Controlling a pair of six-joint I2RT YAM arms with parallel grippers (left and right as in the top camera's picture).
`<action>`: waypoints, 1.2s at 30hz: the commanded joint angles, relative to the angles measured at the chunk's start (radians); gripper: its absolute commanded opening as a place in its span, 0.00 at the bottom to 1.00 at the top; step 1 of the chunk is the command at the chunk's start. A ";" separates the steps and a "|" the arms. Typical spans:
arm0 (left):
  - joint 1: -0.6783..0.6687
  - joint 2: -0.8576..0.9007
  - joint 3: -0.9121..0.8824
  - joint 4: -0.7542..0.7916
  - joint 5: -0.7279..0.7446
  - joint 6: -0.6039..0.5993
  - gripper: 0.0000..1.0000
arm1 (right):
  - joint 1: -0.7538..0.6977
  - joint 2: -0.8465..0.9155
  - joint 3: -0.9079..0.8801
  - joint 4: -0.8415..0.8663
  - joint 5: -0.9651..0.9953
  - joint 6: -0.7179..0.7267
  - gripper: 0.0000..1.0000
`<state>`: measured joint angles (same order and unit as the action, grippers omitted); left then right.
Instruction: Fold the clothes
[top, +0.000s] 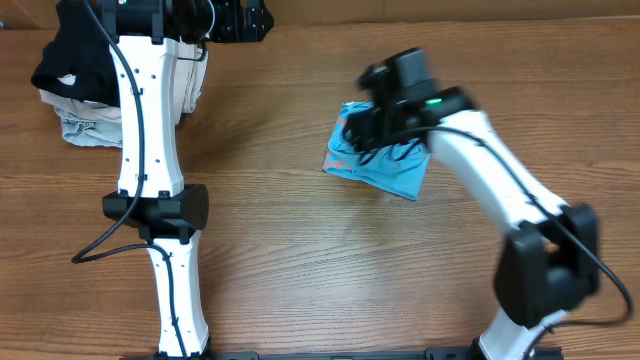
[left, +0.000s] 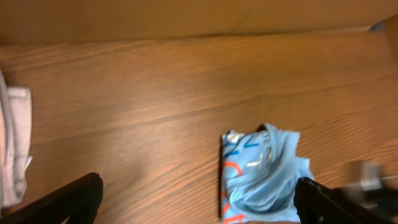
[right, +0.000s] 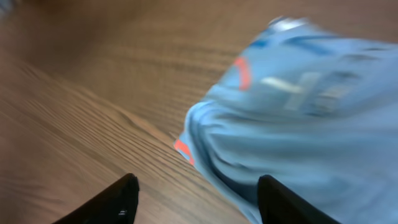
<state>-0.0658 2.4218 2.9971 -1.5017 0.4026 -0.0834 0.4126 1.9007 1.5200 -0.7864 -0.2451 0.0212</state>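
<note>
A heap of folded garments, black over beige and pale denim (top: 70, 90), sits on the brown wooden counter (top: 300, 250), to the left of the left arm's black fingers (left: 74, 200), which stand wide apart. The crumpled sky-blue cotton T-shirt (top: 388, 168) (orange and white lettering showing) lies ahead of them, just beside the right-hand one. The right arm's black fingers (right: 118, 199) are parted, with the shirt's edge between them, unclamped.

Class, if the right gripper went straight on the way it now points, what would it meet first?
Probably the folded sky-blue T-shirt, just ahead of the right gripper; blur leaves depth unclear.
</note>
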 joint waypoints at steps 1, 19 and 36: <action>-0.006 -0.003 -0.005 -0.025 -0.108 0.057 1.00 | 0.072 0.050 -0.008 0.010 0.199 -0.082 0.62; -0.006 -0.003 -0.005 -0.035 -0.238 0.070 1.00 | 0.125 0.120 -0.008 0.057 0.349 -0.170 0.24; -0.006 -0.003 -0.005 -0.036 -0.255 0.081 1.00 | 0.125 0.122 -0.032 0.014 0.274 -0.167 0.31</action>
<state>-0.0666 2.4218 2.9963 -1.5379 0.1596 -0.0223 0.5381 2.0144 1.5051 -0.7769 0.0471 -0.1516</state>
